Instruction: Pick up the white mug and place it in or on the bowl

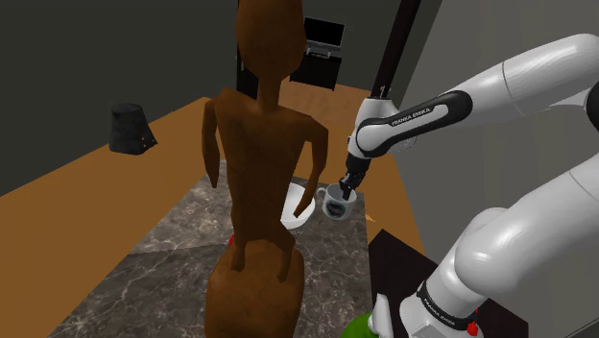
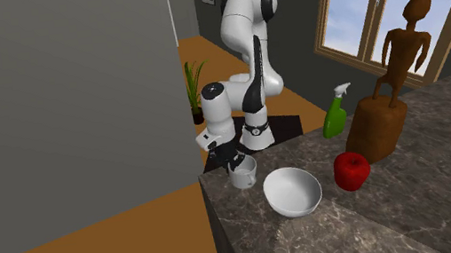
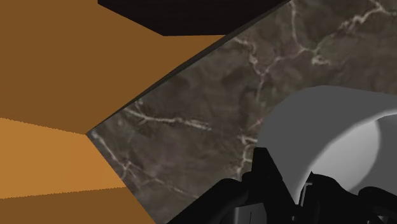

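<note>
One white mug (image 1: pixel 338 205) is located directly below the end effector (image 1: pixel 349 189), whose fingers (image 3: pixel 267 177) are clamped on the mug's rim wall. Mug position: over the corner of the dark veined desk (image 1: pixel 163 269); contact with the desk cannot be determined. One white bowl (image 1: pixel 302 205) lies just beside the end effector, near the mug.

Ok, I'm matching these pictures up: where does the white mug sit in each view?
Shoulder view: white mug right of centre, beside the white bowl.
Second exterior view: mug near the centre, at the countertop's corner, left of the bowl.
Wrist view: mug looms pale grey over the marble.
Shared landmark: the dark marble countertop.
</note>
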### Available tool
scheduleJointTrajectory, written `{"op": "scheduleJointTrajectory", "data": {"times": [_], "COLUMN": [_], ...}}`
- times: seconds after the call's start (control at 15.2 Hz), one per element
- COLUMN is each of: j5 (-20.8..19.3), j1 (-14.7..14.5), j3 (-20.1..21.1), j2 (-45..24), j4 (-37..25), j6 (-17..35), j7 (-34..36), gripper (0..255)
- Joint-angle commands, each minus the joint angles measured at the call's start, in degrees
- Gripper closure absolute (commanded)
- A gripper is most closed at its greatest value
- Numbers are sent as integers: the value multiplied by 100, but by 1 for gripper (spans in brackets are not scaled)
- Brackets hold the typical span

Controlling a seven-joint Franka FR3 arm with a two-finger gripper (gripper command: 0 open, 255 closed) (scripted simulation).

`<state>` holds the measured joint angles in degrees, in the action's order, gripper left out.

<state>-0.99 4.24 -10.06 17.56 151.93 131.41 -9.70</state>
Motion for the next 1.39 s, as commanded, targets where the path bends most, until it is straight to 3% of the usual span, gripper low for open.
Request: {"op": "scheduleJointTrajectory", "data": {"times": [0.0,0.33,1.32], "j5": [0,0,-69], "j1": [0,0,34], "j3": [0,0,91], "j2": [0,-1,717], "j4": [0,1,-644], "j6": [0,1,-1356], "j7": [0,0,111], "gripper": [255,255,255]}}
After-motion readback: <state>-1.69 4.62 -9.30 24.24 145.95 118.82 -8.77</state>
